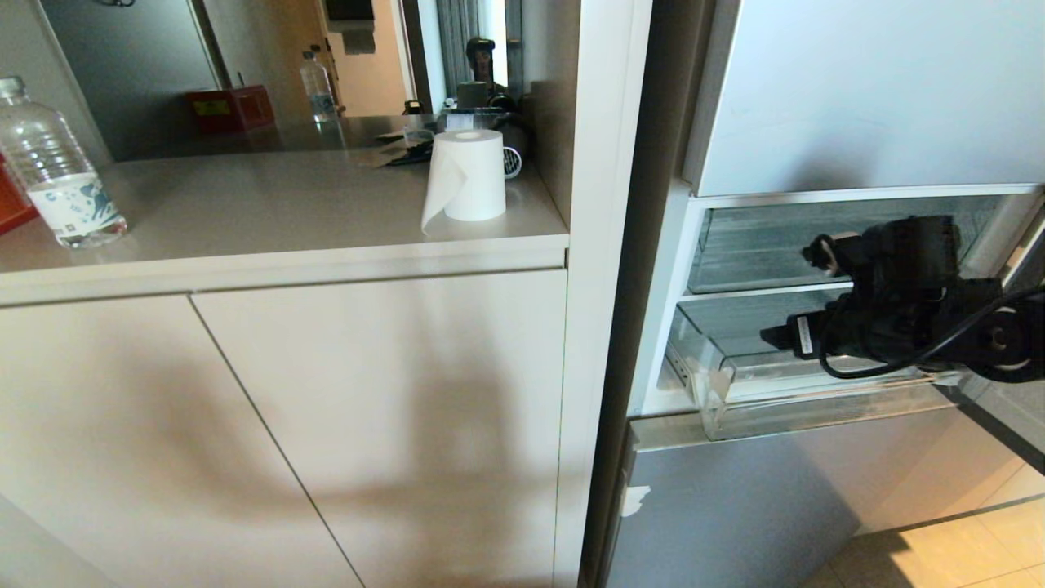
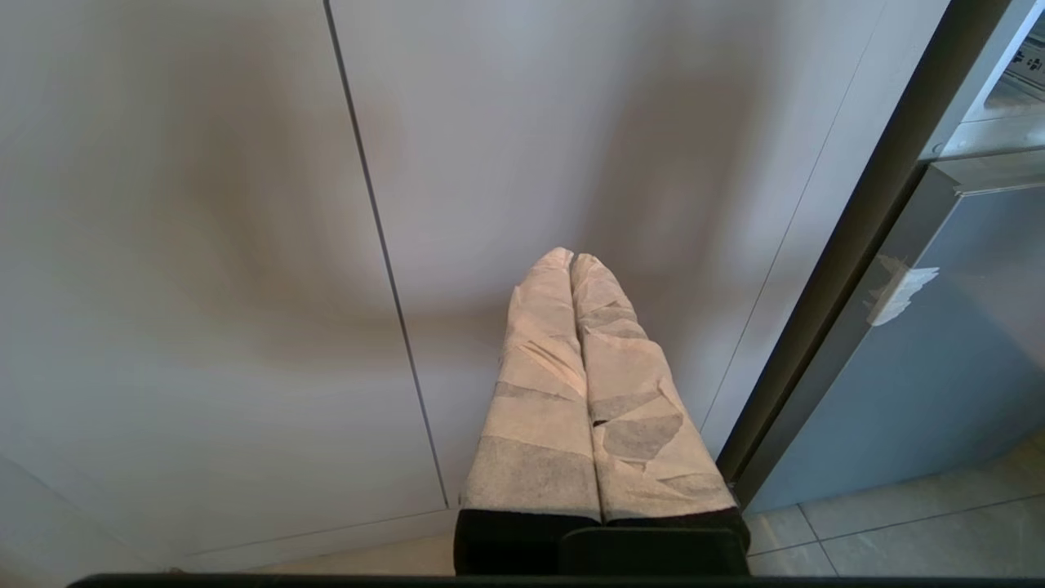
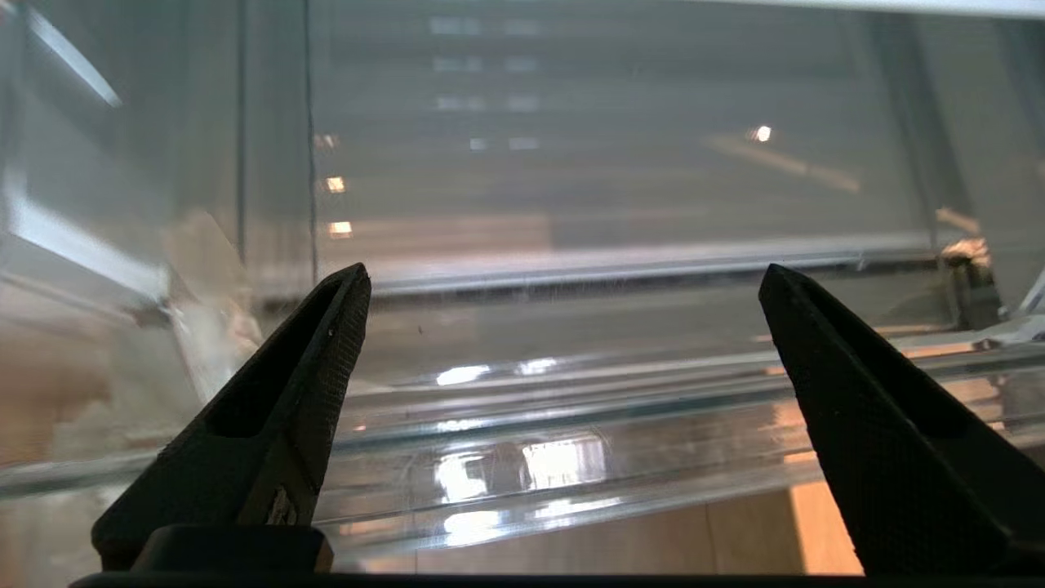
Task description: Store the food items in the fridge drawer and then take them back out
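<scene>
Right tool (image 3: pixel 563 273): fingers spread wide apart, nothing between them, aimed at the clear front of the fridge drawer (image 3: pixel 571 392) and close before it. In the head view, seen as a black mass at middle right, inside the open fridge (image 1: pixel 865 98).

Fridge drawer (image 1: pixel 816 400) at lower right of the head view, pulled a little out, under a second clear drawer (image 1: pixel 759 245). Long axis across the fridge opening, from left to right in the frame; open side up, stepped front lip toward the camera.

Probably stiff, light, smooth plastic, slippery under the fingers and able to crack if squeezed hard. Best hold, as a judgement: the front lip near its middle, so as to slide straight and not jam.

Food items: seen in no view; not possible to say where.

Left tool (image 2: pixel 571 257): taped fingers pressed together, empty, parked low before the pale cabinet doors (image 2: pixel 204 245).

On the tabletop (image 1: pixel 245 212) at upper left: paper roll (image 1: pixel 469 175) and water bottle (image 1: pixel 57 171).
</scene>
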Motion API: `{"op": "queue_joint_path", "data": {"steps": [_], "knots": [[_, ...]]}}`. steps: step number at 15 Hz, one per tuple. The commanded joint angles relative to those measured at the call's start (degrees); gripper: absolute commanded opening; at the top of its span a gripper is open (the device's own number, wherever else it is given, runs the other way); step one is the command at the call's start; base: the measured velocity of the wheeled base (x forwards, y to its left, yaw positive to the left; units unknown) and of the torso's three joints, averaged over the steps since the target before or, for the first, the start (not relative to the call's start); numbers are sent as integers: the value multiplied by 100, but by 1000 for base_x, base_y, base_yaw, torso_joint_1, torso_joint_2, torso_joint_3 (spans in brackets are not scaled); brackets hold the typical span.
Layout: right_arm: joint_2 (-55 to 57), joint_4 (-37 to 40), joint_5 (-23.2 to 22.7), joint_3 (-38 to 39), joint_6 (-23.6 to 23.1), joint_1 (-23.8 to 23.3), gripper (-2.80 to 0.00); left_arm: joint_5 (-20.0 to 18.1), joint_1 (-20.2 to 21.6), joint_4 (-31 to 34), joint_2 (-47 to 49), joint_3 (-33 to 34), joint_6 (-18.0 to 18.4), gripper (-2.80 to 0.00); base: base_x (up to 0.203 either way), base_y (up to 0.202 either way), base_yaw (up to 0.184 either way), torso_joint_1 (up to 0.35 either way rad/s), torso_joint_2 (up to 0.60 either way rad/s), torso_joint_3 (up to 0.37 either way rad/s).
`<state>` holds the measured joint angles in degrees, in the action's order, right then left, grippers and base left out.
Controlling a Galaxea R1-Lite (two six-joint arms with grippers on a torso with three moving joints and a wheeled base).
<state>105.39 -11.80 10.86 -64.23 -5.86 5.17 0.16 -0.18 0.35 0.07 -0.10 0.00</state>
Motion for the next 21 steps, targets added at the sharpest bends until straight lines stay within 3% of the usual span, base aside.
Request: {"op": "queue_joint_path", "data": {"steps": [1,5,9,13,21], "knots": [[274,445,43,-318,-8,-24,0,2,-7,0,1,1,0,-280,0,0,0,0,0,0],[-37,1539,146,-502,-9,-146,0,2,-1,0,1,1,0,-280,0,0,0,0,0,0],[-915,2342,183,-204,9,-356,0,2,1,0,1,1,0,-280,0,0,0,0,0,0],[-939,2402,146,-45,49,-402,0,2,1,0,1,1,0,-280,0,0,0,0,0,0],[-2179,2359,98,513,99,-465,0,2,0,0,1,1,0,-280,0,0,0,0,0,0]]}}
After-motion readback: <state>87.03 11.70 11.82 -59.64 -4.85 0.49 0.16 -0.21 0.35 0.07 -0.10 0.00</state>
